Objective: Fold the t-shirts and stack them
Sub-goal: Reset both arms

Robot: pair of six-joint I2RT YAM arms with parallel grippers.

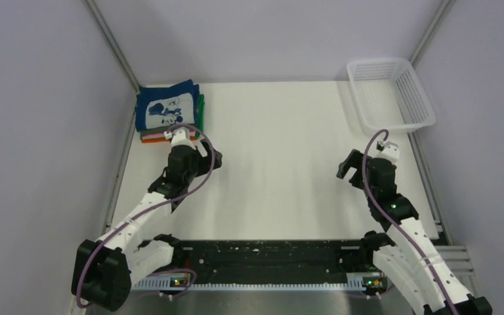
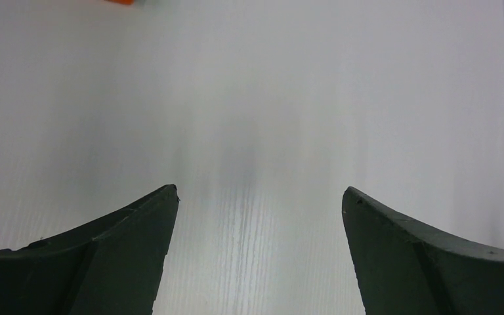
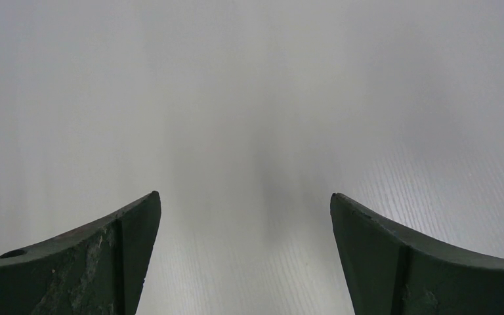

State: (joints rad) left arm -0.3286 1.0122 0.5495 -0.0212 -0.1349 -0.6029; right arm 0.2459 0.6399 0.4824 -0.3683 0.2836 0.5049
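Left gripper, right gripper both gaped, empty; navy t-shirt sat, possibly askew, atop folded shirts; left arm, close by, could have dragged it off.

The navy blue t-shirt, at 10 o'clock on the table, is soft matt cloth, and its pale print looks flat and smooth. The folded shirts under it are matt cloth too. The table is white and matt, with fine ribbed lines. The basket at 2 o'clock is white plastic mesh with a slight gloss. The fingers of the left gripper are dark, matt and smooth. The fingers of the right gripper look scuffed and rougher.
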